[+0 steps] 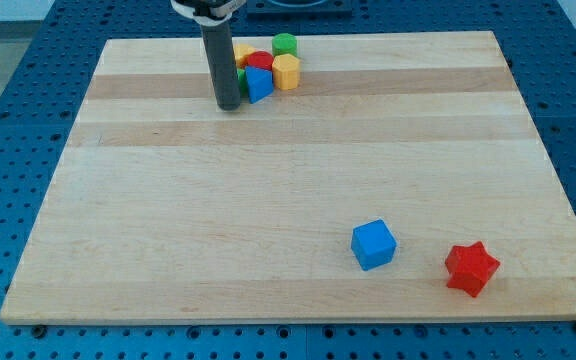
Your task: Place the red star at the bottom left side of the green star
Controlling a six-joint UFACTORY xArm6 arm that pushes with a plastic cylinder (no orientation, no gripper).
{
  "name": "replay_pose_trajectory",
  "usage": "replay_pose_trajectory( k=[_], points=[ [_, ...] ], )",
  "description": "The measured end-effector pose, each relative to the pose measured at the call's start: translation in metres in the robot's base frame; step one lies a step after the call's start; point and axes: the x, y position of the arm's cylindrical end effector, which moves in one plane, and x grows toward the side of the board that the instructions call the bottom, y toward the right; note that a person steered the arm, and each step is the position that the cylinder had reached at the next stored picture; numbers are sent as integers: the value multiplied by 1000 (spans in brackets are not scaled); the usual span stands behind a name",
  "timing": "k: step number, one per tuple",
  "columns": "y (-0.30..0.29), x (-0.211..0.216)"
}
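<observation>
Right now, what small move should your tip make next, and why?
Probably pull my tip away from the cluster, toward the view's bottom right. The red star sits far off near the board's bottom-right corner, beside the blue cube, while my tip rests at the cluster's left. A green star isn't clearly visible there.

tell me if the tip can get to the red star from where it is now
Probably yes. My tip sits at the view's top beside the cluster of blocks, while the red star lies apart at the bottom right. Bare board runs between them; only the blue cube stands near the star's left, and can be skirted.
</observation>
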Motion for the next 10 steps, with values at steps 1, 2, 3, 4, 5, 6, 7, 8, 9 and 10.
replay_pose_trajectory(
  k=[1, 2, 3, 4, 5, 6, 7, 8, 9, 10],
  points=[
    [0, 17],
    [49, 98],
    [179, 111],
    [313, 140],
    [395, 209],
    [372, 271],
    [318, 270],
    [248, 252],
    [177, 240],
    [174, 246]
  ],
)
